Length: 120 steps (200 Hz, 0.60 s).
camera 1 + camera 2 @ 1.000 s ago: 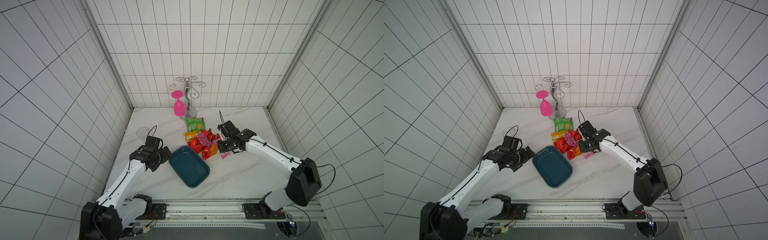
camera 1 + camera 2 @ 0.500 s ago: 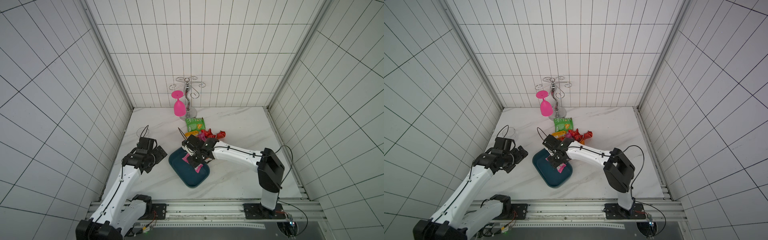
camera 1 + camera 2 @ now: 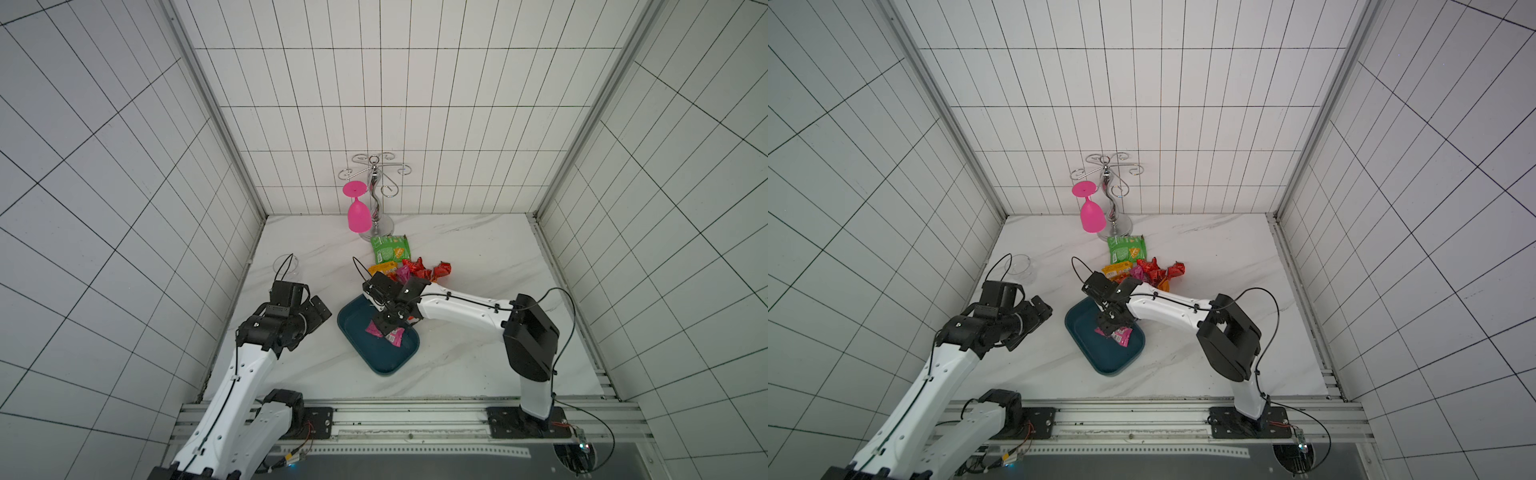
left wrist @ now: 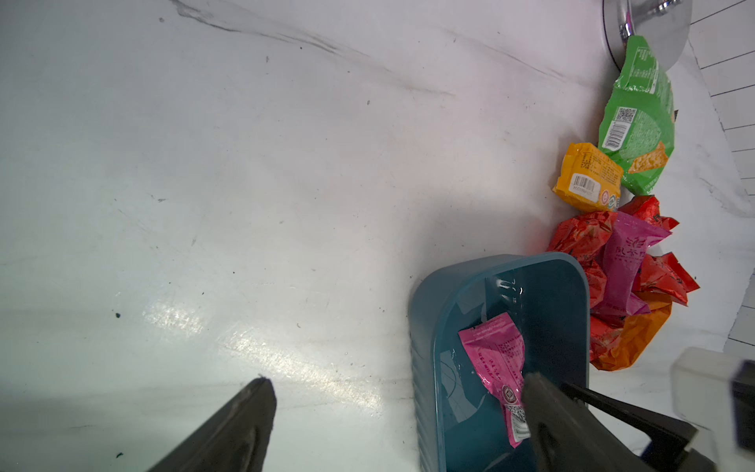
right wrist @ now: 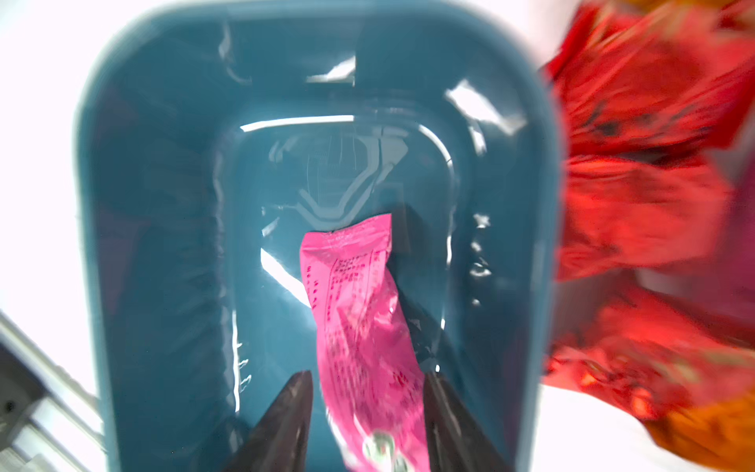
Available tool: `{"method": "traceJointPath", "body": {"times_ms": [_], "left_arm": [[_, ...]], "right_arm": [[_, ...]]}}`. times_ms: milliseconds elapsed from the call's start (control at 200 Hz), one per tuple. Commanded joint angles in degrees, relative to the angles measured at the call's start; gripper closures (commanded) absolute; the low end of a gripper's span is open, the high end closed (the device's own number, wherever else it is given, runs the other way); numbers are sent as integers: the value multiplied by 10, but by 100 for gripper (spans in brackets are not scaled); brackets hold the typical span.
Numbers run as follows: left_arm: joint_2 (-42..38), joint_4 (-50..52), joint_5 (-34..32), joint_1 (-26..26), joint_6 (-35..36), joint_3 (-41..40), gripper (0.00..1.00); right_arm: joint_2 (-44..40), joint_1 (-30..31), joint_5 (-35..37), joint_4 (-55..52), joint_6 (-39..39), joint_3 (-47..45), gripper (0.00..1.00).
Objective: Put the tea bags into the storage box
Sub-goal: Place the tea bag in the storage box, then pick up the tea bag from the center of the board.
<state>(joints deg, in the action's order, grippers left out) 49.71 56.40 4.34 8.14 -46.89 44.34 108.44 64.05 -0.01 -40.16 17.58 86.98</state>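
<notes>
Pink sachet (image 5: 355,302) lies in your box (image 5: 163,245); your right gripper (image 5: 366,375) stands spread around it, left gripper (image 4: 396,380) spread beside the box, other sachets (image 4: 584,241) outside

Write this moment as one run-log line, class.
right pincer: open over storage box | pink tea bag: inside box | left pincer: open, empty | other tea bags: piled beside box

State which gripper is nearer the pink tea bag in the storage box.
Right. The right gripper hangs directly over the pink tea bag in the storage box; the left gripper is beside the box.
</notes>
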Motion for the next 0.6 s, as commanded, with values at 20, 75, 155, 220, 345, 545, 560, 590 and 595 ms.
{"method": "traceJointPath", "body": {"times_ms": [20,75,155,220,345,545,560,590,595], "left_arm": [[17,-14,16,0,30,7,3],[27,-18,24,3,32,15,3],[46,-25,40,4,33,24,3],[61,-31,54,5,33,26,3],[78,-31,94,8,49,27,3],[77,-23,119,34,72,10,3],[77,-22,118,35,72,7,3],[75,-21,116,37,70,4,3],[74,-20,116,38,69,3,3]], "right_arm": [[-78,-23,40,-12,63,6,47],[-96,-45,44,-16,91,-3,46],[-121,-81,47,-31,125,-31,38],[-136,-114,45,-28,151,-60,34],[-149,-180,34,-21,182,-106,33],[-138,-253,19,34,200,-160,32],[-135,-257,14,38,200,-161,32],[-128,-264,4,45,200,-163,33],[-126,-265,1,46,200,-163,34]]}}
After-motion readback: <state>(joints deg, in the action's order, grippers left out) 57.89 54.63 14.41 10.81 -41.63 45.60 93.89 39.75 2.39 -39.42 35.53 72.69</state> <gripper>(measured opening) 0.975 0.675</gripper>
